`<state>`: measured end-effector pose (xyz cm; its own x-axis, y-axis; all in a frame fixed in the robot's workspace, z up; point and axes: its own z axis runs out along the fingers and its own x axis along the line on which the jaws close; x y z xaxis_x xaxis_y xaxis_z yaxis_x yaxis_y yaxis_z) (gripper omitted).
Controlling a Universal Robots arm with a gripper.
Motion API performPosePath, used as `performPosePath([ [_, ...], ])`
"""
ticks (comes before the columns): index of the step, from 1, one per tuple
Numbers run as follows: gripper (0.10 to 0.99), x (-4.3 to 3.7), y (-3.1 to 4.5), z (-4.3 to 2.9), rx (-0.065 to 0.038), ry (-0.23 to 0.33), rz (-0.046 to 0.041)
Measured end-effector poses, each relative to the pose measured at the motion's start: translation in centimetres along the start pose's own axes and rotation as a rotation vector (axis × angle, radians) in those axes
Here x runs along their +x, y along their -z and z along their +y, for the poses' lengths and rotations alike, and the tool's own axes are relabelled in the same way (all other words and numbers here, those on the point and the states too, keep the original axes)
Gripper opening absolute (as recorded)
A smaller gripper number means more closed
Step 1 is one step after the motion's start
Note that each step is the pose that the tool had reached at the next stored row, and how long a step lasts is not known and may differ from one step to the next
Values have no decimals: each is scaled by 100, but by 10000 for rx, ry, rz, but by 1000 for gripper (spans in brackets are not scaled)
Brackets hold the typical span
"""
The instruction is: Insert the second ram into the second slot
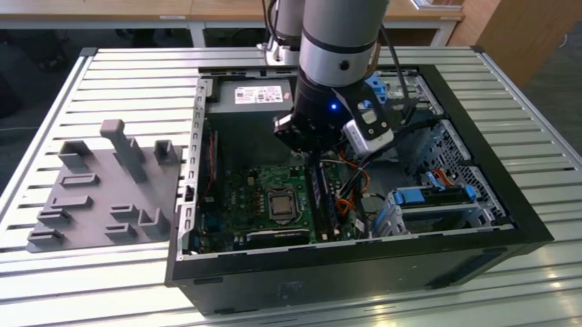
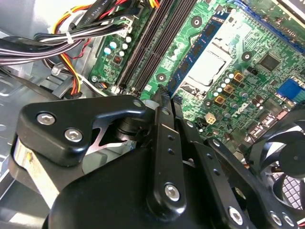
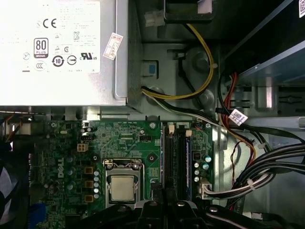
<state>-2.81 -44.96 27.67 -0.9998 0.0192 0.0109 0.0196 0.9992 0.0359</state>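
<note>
My gripper [image 1: 311, 155] hangs inside the open computer case [image 1: 509, 225], low over the motherboard [image 1: 245, 204]. In the second wrist view its black fingers [image 2: 162, 124] are pressed close together. The second ram [image 2: 198, 50], a thin blue stick with dark chips, runs out from the fingertips above the board, alongside the processor socket [image 2: 209, 67]. The black memory slots [image 2: 152, 43] lie parallel to it, just to one side. In the first wrist view the same slots [image 3: 174, 162] run away from the gripper [image 3: 164, 200]. I cannot tell which slot is the second.
The power supply [image 3: 57, 47] sits beyond the slots' far end. Bundled cables [image 3: 267, 167] crowd the side of the slots away from the socket [image 3: 121, 186]. A fan [image 2: 286, 167] lies close to the gripper. Drive bays with blue clips [image 1: 437, 197] and a grey fixture plate [image 1: 100, 191] flank the board.
</note>
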Motion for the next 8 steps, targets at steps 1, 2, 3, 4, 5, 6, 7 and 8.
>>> performPosePath([
  [1,137,0,-4,0,-1,0,0],
  [2,137,0,-6,0,0,0,0],
  [3,137,0,-12,0,-3,0,-1],
  [4,137,0,-20,0,-4,1,-1],
  [5,137,0,-31,-1,-1,7,-1],
  [6,137,0,-49,-2,-1,28,0],
  [7,137,-1,-64,-3,-1,71,2],
  [8,137,-1,-77,-5,-5,129,4],
])
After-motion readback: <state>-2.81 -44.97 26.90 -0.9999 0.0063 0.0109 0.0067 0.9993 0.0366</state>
